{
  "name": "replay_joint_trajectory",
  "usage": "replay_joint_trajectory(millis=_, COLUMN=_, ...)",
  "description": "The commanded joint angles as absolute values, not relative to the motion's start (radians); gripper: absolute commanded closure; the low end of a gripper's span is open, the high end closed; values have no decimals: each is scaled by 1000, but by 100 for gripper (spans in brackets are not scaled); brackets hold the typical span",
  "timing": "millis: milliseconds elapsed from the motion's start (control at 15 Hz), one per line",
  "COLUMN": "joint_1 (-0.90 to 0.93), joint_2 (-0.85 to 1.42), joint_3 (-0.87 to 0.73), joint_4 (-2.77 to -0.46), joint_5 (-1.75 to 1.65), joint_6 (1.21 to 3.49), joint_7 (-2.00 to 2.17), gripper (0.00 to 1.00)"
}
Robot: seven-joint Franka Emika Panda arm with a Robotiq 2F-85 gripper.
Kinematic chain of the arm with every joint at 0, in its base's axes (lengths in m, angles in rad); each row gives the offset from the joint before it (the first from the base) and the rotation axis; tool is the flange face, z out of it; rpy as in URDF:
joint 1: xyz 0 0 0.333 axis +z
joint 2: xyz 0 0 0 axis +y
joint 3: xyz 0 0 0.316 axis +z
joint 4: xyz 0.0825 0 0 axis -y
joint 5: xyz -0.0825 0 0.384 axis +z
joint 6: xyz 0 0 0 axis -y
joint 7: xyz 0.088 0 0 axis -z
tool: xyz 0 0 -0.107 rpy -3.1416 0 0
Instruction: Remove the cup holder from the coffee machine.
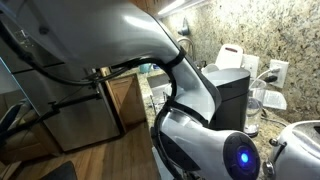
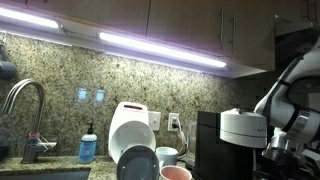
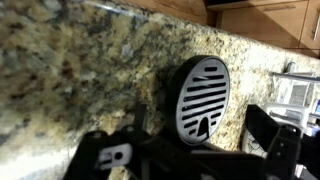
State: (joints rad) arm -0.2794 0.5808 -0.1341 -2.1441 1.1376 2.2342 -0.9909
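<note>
In the wrist view the cup holder [image 3: 203, 97], a round disc with a silver grated top and a black rim, stands out against speckled granite. My gripper [image 3: 182, 138] is open, and the disc sits just beyond the gap between its dark fingers [image 3: 266, 128], not touching them. The coffee machine [image 2: 222, 145] is a black box with a silver domed head, standing on the counter in both exterior views [image 1: 235, 95]. My arm [image 2: 292, 95] reaches down beside it. In the exterior views the cup holder is hidden.
The granite backsplash [image 1: 205, 35] carries a wall outlet [image 1: 277, 72]. A white cutting board [image 2: 130, 130], two cups [image 2: 168, 156], a blue soap bottle [image 2: 88, 148] and a sink faucet [image 2: 25, 100] line the counter. A steel appliance [image 1: 75, 115] stands lower down.
</note>
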Motion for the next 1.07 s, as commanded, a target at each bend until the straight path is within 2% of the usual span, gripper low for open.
replay_joint_trajectory(millis=0, joint_1=-263, joint_2=628, joint_3=-125, joint_4=-2102, joint_5=1148, joint_6=2267, joint_7=-958, gripper=0)
replay_joint_trajectory(millis=1000, joint_1=-247, joint_2=640, joint_3=-122, joint_4=-2093, joint_5=1014, joint_6=2166, joint_7=-920, gripper=0)
